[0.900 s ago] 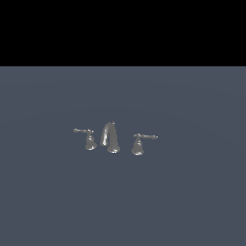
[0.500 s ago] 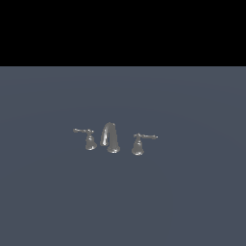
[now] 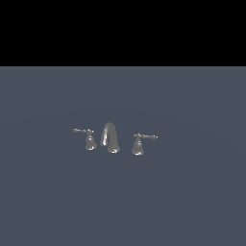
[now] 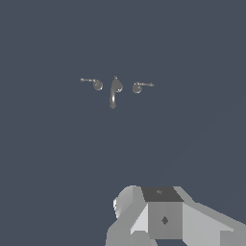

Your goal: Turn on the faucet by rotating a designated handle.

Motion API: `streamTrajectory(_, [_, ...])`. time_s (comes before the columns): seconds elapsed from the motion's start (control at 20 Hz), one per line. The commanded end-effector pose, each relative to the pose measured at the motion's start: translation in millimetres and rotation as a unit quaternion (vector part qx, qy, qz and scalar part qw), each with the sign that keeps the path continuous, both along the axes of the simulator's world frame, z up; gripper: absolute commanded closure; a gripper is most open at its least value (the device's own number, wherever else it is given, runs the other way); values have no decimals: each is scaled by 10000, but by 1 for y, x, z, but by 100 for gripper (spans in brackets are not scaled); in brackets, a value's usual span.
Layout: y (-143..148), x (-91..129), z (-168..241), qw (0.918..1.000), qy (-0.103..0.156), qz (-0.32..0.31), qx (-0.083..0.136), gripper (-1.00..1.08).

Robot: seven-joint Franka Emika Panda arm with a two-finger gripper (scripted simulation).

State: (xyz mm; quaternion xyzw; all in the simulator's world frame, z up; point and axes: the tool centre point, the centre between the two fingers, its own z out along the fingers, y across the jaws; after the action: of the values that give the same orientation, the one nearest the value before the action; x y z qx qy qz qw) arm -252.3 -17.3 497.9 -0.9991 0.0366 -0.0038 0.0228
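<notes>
- Honestly the gripper is the hard part here. In the wrist view all you get is a blocky white and grey chunk of the arm [image 4: 163, 218] at the edge of the shot, cut off by the frame. No fingertips show, so I can't tell if it's spread or closed, or whether it's holding anything.
- The exterior view doesn't show the arm at all, just the fixture on a flat slate-grey floor [image 3: 192, 202] with a plain black band above it.
- The faucet [image 3: 111, 138] sits roughly mid-floor in the exterior view, small and shiny chrome, three separate pieces in a row.
- The handle [image 3: 88, 137] is the post on the exterior view's left, bell-shaped base with a thin lever sticking out toward that same left side. In the wrist view it's there too [image 4: 92, 82], tiny and well away from the arm body.
- The arched spout [image 3: 110, 137] stands in the middle, between the two posts, close to both but not touching either.
- The twin post [image 3: 140, 142] is on the exterior view's right, lever pointing out to the right.
- Everything's so small that fine detail on the levers is a blur. Nothing is touching the chrome bits as far as I can see.
</notes>
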Motion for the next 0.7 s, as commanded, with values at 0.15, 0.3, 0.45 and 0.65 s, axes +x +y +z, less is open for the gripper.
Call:
streamTrajectory(0.15, [6,14,-7,9997,52,-161,171,108])
streamTrajectory(0.3, [11,27,-13,9989,107,-318,318,108])
streamTrajectory(0.45, [19,43,-22,9972,189,-531,492,108])
streamTrajectory(0.65, [32,69,-39,9924,350,-917,745,108])
